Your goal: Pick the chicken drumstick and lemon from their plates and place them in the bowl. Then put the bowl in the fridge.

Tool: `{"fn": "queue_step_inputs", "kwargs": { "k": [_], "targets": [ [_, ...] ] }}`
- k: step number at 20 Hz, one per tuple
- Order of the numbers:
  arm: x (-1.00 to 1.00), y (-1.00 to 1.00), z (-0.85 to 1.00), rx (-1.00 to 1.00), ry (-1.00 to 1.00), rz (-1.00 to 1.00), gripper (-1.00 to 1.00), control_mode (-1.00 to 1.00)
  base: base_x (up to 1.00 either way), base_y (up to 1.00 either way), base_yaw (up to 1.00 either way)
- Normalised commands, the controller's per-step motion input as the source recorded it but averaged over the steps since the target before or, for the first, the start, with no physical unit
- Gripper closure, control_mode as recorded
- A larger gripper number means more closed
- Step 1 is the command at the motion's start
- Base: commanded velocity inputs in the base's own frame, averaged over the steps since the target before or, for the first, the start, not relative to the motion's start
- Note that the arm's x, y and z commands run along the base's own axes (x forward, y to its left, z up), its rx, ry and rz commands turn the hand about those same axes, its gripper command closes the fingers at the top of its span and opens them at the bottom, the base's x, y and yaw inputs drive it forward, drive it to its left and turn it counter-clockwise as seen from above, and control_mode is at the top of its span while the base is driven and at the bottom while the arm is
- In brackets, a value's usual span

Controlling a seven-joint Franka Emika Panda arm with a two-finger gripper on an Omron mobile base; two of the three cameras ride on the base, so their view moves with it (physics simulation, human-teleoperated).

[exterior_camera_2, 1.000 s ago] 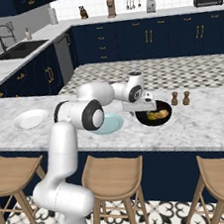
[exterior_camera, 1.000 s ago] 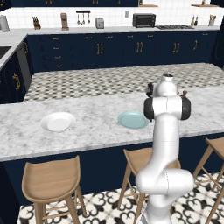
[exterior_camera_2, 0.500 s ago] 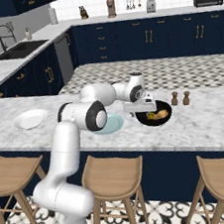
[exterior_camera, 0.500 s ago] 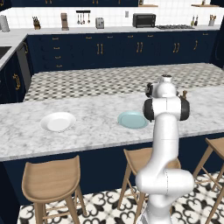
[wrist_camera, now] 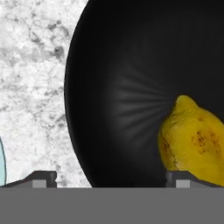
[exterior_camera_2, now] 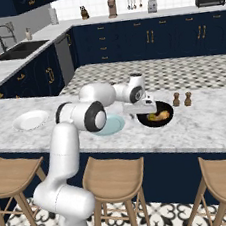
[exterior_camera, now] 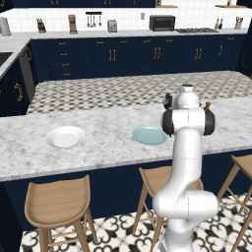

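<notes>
Both foods, the lemon (wrist_camera: 194, 140) and chicken drumstick (exterior_camera_2: 161, 113), lie in the black bowl (exterior_camera_2: 156, 116) around the middle of the worktop's depth; gripper (exterior_camera_2: 142, 107) wide open above its rim, holding nothing; fridge trip remains.

two plates (exterior_camera: 65, 137), two bowls (exterior_camera_2: 156, 116), one lemon (wrist_camera: 194, 140), one chicken drumstick (exterior_camera_2: 161, 113), three stools (exterior_camera_2: 114, 175)

Grey-white marble island counter (exterior_camera: 108, 135) is fronted by wooden stools (exterior_camera: 59, 202) on a black-and-white patterned tile floor (exterior_camera: 123, 234). Navy cabinets (exterior_camera: 123, 61) with brass handles are set along the back wall under a white tile backsplash (exterior_camera: 133, 19). A toaster oven (exterior_camera: 162, 22), knife block (exterior_camera: 73, 23) and hanging utensils (exterior_camera: 93, 18) are seen on the far counter. A sink (exterior_camera_2: 21, 49) with faucet is placed left.
</notes>
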Motion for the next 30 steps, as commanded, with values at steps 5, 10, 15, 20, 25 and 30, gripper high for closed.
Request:
{"fn": "queue_step_inputs", "kwargs": {
  "k": [5, 10, 15, 20, 25, 30],
  "targets": [
    [-0.03, 0.16, -0.21, -0.03, 0.00, 0.00, -1.00, -1.00, 0.00, 0.00, 0.00],
    [0.00, 0.01, -0.07, 0.00, 0.00, 0.00, -1.00, -1.00, 0.00, 0.00, 0.00],
    [0.00, -0.04, -0.16, 0.00, 0.00, 0.00, -1.00, -1.00, 0.00, 0.00, 0.00],
    [0.00, 0.00, -0.22, 0.00, 0.00, 0.00, 1.00, -1.00, 0.00, 0.00, 0.00],
    [0.00, 0.00, 0.00, 0.00, 0.00, 0.00, 1.00, -1.00, 0.00, 0.00, 0.00],
    [0.00, -0.01, 0.00, 0.00, 0.00, 0.00, 1.00, -1.00, 0.00, 0.00, 0.00]
  ]
}}
